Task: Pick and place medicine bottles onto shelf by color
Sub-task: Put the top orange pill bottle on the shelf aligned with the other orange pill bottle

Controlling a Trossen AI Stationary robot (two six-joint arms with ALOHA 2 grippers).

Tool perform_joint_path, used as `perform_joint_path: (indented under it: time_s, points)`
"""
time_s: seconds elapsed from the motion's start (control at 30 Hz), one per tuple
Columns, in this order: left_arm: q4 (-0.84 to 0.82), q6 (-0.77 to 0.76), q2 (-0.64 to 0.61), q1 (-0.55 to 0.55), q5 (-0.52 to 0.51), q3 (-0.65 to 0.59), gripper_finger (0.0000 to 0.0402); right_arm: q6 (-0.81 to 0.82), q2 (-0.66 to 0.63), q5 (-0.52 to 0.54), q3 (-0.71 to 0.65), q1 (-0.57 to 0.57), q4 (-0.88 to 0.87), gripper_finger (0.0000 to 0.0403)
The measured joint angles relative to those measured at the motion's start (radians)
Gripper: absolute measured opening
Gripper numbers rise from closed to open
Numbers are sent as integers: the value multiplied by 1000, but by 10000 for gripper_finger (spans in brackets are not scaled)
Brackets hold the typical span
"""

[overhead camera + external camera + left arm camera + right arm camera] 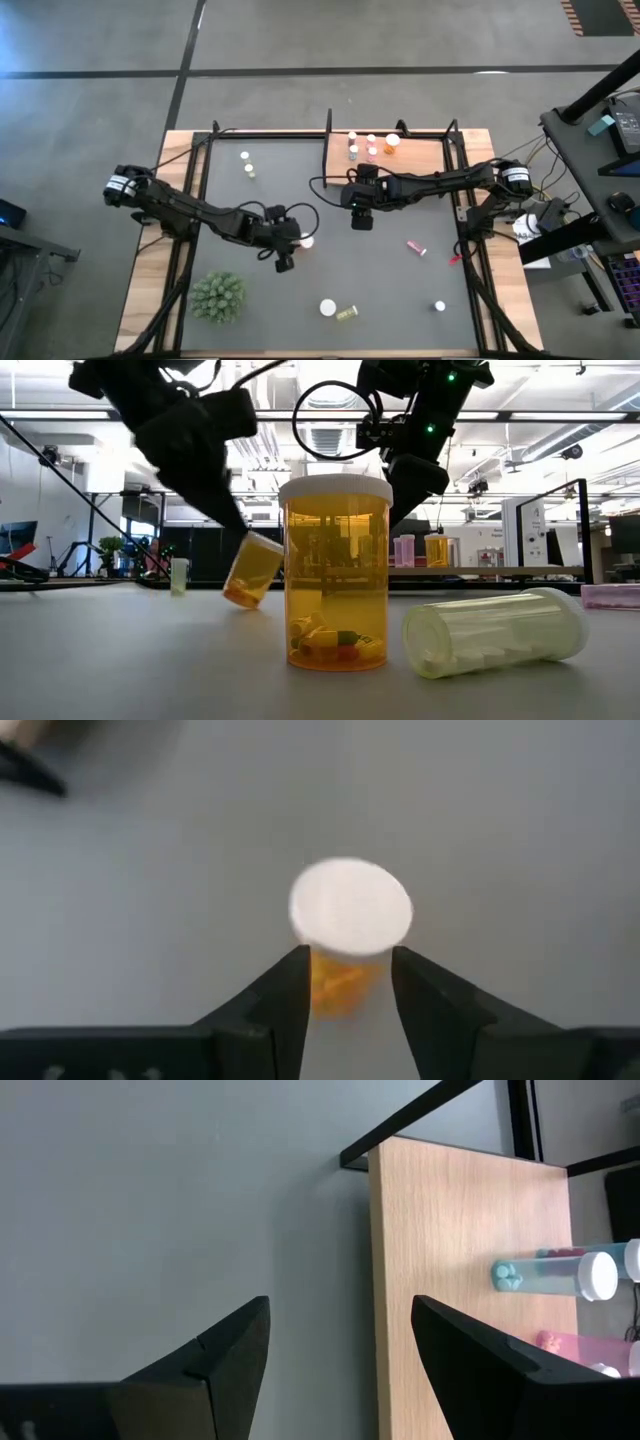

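My left gripper [298, 242] is shut on an orange medicine bottle [348, 925] with a white cap, over the middle of the dark mat; the bottle also shows tilted in the low view [250, 570]. My right gripper [361, 218] is open and empty just in front of the wooden shelf [420, 160], near its left end; its wrist view shows the board [450, 1280]. On the shelf stand an orange bottle [392, 142], two pink bottles [372, 150] and two bluish bottles [353, 151]. An upright orange bottle [336, 575] and a lying yellow-green bottle [495, 632] rest on the mat near the front edge. My left gripper pinches the orange bottle's body just below the white cap [340, 978] between its two fingers [285, 995], one on each side. The fingers come from above, slanting down. The bottle sits tilted in the hold [248, 575]; whether its base touches the mat I cannot tell.
A spiky green plant [218, 297] stands at the front left. A yellow-green bottle [247, 166] stands at the back left, a pink bottle [416, 246] lies at the right, and a white-capped bottle [439, 306] stands at the front right. Black frame rails [190, 230] line the mat's sides.
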Motion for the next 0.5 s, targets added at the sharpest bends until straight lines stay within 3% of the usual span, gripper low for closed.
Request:
perform_joint_path:
  time_s: [0.5]
  points:
    - [75,-11,45,2,-13,-34,125,0,0,0,0,0,32,235]
